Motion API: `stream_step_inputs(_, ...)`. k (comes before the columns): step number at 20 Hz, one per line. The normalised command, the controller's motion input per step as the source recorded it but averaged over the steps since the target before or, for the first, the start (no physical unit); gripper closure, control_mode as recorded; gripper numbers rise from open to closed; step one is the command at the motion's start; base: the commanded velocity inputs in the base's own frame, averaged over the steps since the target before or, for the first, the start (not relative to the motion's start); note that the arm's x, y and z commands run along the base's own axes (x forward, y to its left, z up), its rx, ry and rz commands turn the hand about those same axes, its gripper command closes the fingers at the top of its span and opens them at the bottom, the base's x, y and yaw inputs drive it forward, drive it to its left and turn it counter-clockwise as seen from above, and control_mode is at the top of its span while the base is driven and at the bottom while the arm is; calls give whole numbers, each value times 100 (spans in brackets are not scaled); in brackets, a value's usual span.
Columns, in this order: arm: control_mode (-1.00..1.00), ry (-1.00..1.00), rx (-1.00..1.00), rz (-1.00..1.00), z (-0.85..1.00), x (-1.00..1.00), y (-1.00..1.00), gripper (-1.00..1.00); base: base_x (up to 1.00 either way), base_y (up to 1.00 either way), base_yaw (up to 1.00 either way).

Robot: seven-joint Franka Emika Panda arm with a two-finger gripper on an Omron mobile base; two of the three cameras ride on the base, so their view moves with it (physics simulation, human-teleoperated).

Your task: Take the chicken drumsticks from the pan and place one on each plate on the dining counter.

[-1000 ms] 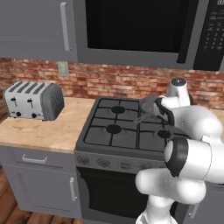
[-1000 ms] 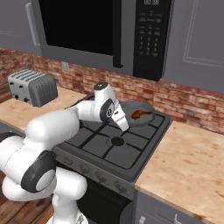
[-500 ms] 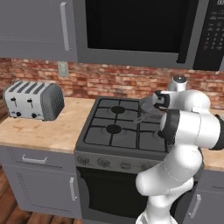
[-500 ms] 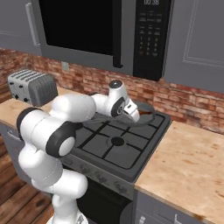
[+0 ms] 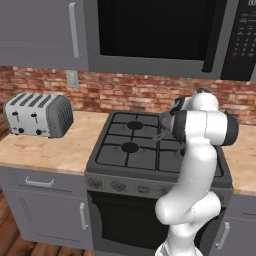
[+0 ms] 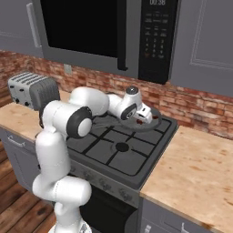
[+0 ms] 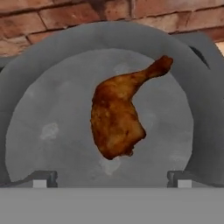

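Gripper over pan, one drumstick inside

L to R: toaster (image 5: pixel 37 115) on wood worktop (image 5: pixel 60 150) at left; black stove (image 5: pixel 135 150) mid; arm reaches to stove's back right, gripper (image 6: pixel 144 116) low over grey pan (image 7: pixel 52 87). Hand view: jaws apart, tips (image 7: pixel 41 178) at both sides of pan's near edge, touching nothing. Reddish-brown drumstick (image 7: pixel 118 116) lies on pan floor, near centre, bone end toward brick wall (image 6: pixel 200 107). Microwave (image 6: pixel 104 32) above stove.
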Motion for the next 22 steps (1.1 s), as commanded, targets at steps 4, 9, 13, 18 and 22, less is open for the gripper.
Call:
stream_step_inputs(4, -100, 6, -4, 13, -44, 49, -4, -100, 0, 0, 0)
stream_step_inputs(9, -100, 1, -2, 11, -41, 36, -29, -100, 0, 0, 0)
stream_step_inputs(13, -100, 0, -6, 8, -44, 21, -16, -100, 0, 0, 0)
stream_step_inputs(18, -100, 4, -16, 1, -47, 3, 23, 100, 0, 0, 0)
stream_step_inputs(22, -100, 0, -9, 0, -40, -5, 49, 100, 0, 0, 0)
